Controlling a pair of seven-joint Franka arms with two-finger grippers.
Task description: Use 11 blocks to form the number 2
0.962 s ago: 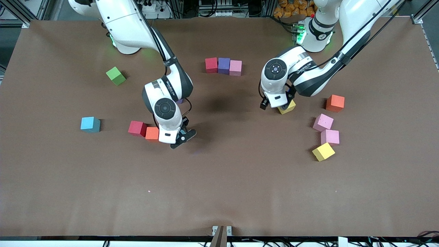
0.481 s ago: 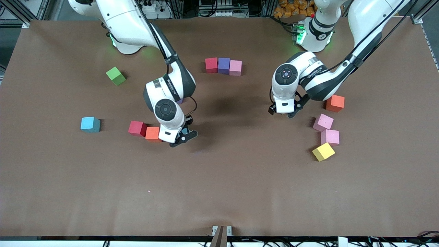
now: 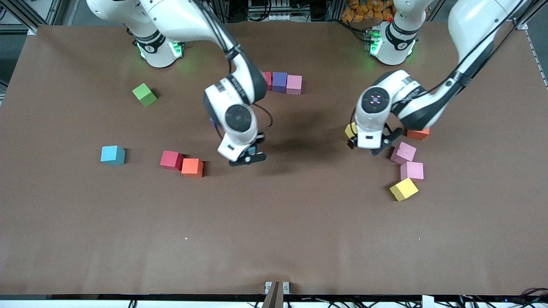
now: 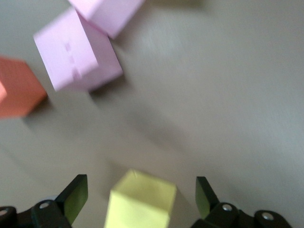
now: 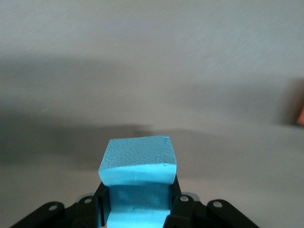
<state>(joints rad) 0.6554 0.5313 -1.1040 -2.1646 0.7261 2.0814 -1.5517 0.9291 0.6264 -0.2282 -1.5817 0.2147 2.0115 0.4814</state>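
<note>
Blocks: a light blue foam cube (image 5: pixel 137 171) sits clenched in the right end effector (image 3: pixel 244 157), half hidden; the left end effector (image 4: pixel 142 199) is up clear of a yellow foam cube (image 4: pixel 140 199), released.

The right arm reaches from the upper left to frame centre, its right gripper (image 3: pixel 247 157) clamped on a blue block (image 5: pixel 137 164), while the left arm bends in from the upper right, its left gripper (image 3: pixel 371 149) spread wide.

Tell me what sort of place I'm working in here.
Probably a robotics lab bench: a brown-covered table framed by aluminium rails, scattered foam blocks such as a light blue block, and cabling and power strips by the arm bases.
</note>
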